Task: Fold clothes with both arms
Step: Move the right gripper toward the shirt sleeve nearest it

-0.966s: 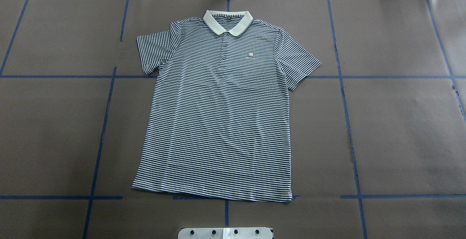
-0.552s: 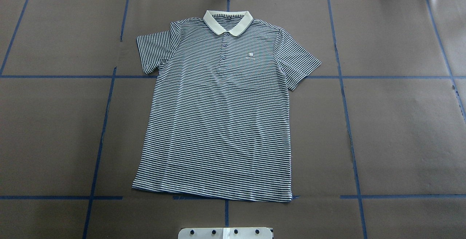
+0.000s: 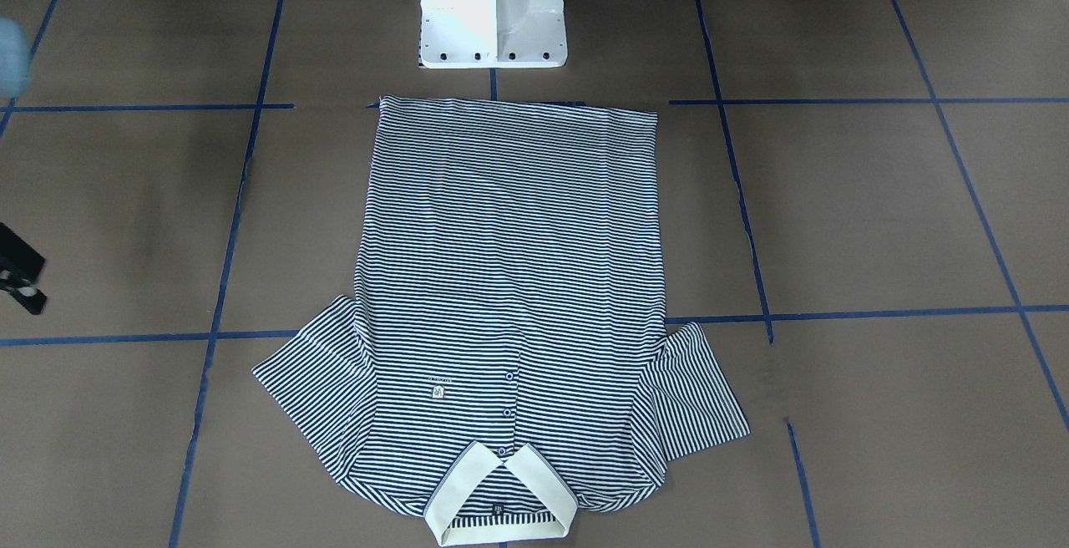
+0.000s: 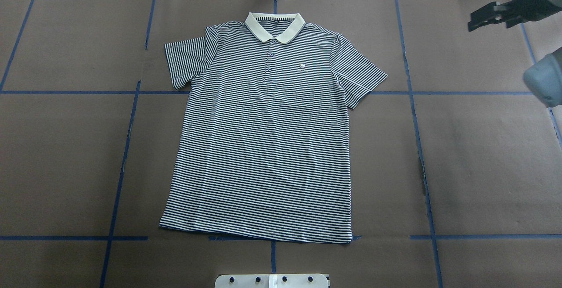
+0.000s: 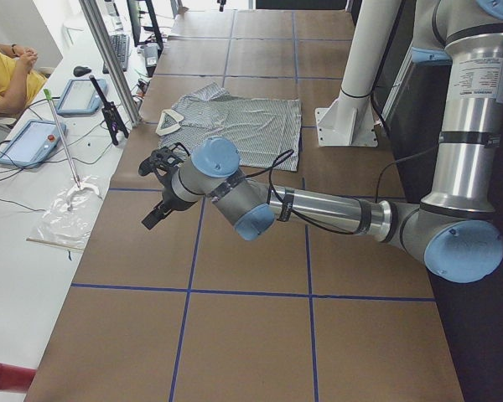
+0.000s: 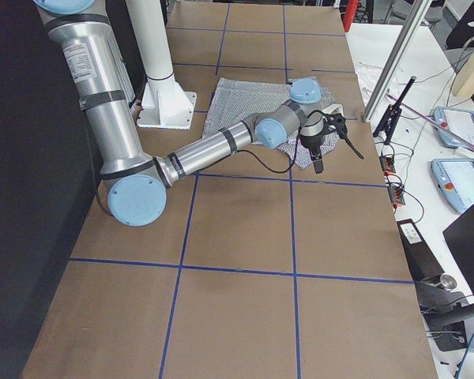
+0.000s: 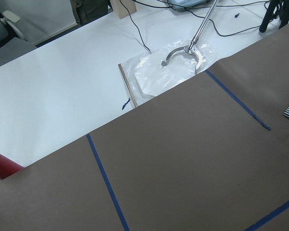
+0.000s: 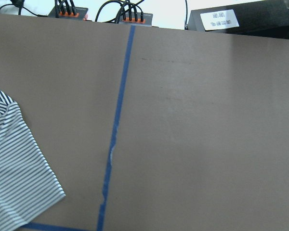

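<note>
The striped polo shirt (image 4: 263,147) lies flat and face up in the middle of the brown table, its cream collar (image 4: 275,27) at the far edge and both sleeves spread. It also shows in the front view (image 3: 509,264). My right gripper (image 4: 476,18) hangs above the table's far right corner, well clear of the right sleeve (image 8: 14,168), and looks open and empty. It shows at the front view's left edge (image 3: 23,281). My left gripper (image 5: 159,188) shows only in the exterior left view, above bare table beyond the left sleeve. It is open.
The white pedestal base (image 3: 493,13) stands just behind the shirt's hem. Blue tape lines (image 4: 415,117) divide the brown paper. A white bench with tablets (image 5: 38,138), cables and a plastic bag (image 7: 168,74) runs along the far edge, where a person in yellow (image 5: 4,79) sits.
My right arm has come into the overhead view at the top right corner, where it did not show before. The shirt has not moved.
</note>
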You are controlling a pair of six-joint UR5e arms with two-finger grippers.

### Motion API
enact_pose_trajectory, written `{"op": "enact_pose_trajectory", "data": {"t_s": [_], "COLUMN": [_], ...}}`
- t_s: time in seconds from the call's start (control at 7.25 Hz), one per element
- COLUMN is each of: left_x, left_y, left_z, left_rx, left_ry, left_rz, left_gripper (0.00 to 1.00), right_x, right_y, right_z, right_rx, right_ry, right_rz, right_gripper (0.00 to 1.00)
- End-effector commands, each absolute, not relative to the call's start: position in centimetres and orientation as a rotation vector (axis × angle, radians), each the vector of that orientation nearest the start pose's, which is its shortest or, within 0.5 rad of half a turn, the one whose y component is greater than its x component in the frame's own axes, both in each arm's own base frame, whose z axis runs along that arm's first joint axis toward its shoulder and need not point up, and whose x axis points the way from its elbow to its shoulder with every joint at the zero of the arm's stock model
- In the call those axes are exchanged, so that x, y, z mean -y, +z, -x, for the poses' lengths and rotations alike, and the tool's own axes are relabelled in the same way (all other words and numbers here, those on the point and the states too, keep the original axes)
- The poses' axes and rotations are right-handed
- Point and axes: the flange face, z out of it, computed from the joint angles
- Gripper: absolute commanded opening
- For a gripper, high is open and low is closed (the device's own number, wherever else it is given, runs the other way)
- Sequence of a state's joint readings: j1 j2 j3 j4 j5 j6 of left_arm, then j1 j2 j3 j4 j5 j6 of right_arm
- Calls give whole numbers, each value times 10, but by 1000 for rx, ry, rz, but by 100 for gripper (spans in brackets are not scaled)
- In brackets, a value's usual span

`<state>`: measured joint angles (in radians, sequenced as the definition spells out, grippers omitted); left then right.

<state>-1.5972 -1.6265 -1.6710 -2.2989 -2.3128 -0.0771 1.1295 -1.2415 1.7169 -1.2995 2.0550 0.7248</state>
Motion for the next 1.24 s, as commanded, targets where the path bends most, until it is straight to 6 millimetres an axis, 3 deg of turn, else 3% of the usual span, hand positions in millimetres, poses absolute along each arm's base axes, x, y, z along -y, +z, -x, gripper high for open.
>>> {"op": "enact_pose_trajectory", "data": {"t_s": [0.0,0.14,0.41,0.69,1.1], "left_x": [529,528,529,528,528], "left_y": [493,492,492,492,492], "left_z": [79,79,78,78,78], "left_rx": [-715,-714,-715,-716,-716], "left_ry": [236,239,240,241,241], "left_rz": [-824,-828,-827,-828,-828], "left_gripper": [100,100,100,100,100], "right_x": [615,618,607,599,604], "right_y": [365,381,398,404,421], "right_z": [284,317,360,379,402], "right_rx": [848,882,875,867,819], "right_ry": [209,210,204,206,207], "right_rz": [-336,-323,-326,-306,-299], "right_gripper": [66,59,55,53,53]}}
